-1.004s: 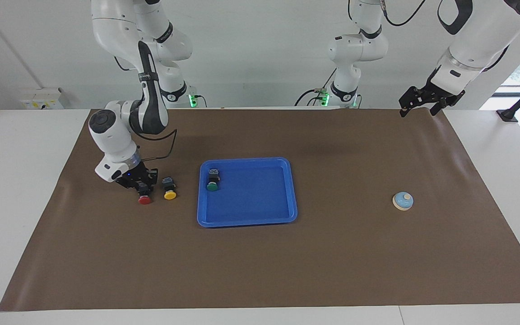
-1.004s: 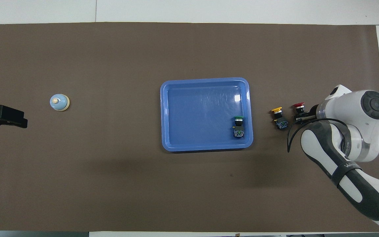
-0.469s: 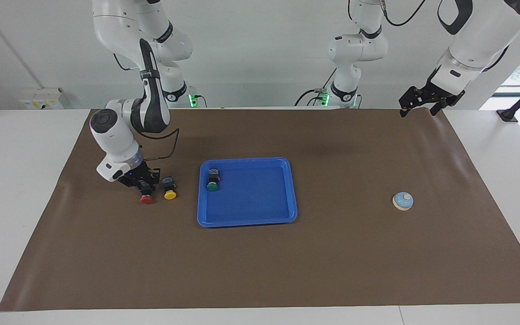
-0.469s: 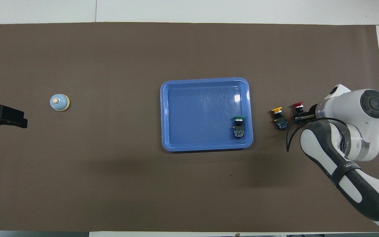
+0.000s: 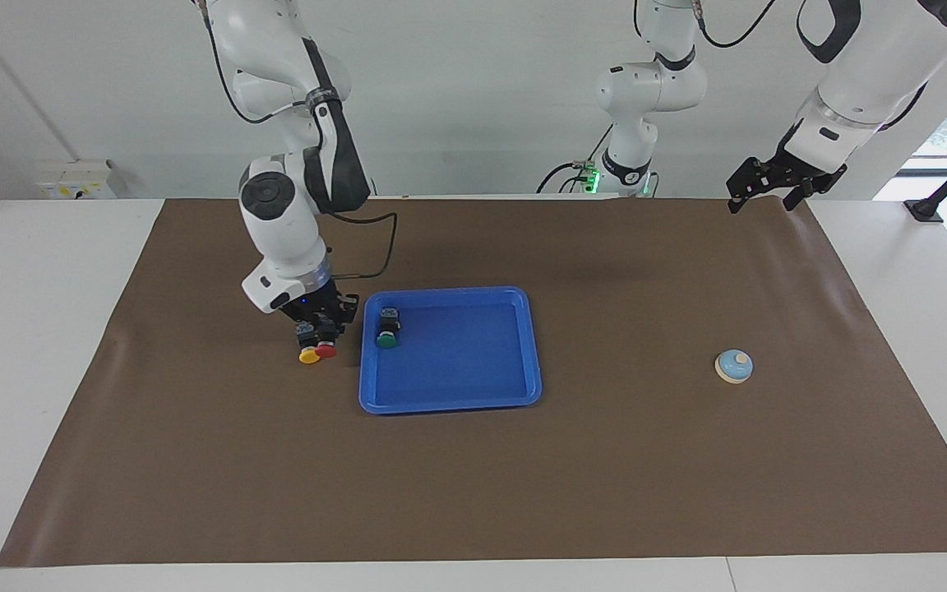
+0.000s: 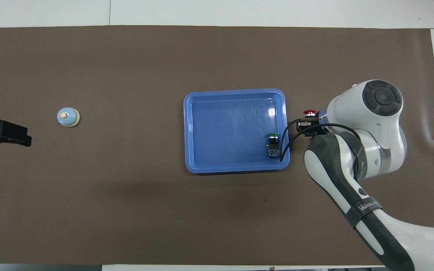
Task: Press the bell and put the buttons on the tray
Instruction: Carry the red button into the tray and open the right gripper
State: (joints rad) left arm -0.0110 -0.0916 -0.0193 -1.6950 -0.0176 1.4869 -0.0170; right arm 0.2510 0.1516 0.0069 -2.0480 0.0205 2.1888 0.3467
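My right gripper (image 5: 323,331) is shut on the red button (image 5: 326,349) and holds it in the air, over the yellow button (image 5: 307,355) that lies on the mat beside the blue tray (image 5: 457,366). In the overhead view the right gripper (image 6: 307,124) hides the yellow button, and the red button (image 6: 309,112) shows just outside the tray (image 6: 232,128). The green button (image 5: 388,329) lies in the tray by its rim toward the right arm's end; it also shows in the overhead view (image 6: 273,145). The bell (image 5: 733,366) (image 6: 68,117) stands toward the left arm's end. My left gripper (image 5: 765,193) (image 6: 2,133) waits open above the mat's side.
A brown mat (image 5: 523,493) covers the table. White table shows around the mat (image 5: 30,329). My left arm's base (image 5: 625,164) stands at the robots' edge of the table.
My right gripper has lifted the red button off the mat and carried it toward the tray, over the yellow button. The left arm has not moved.
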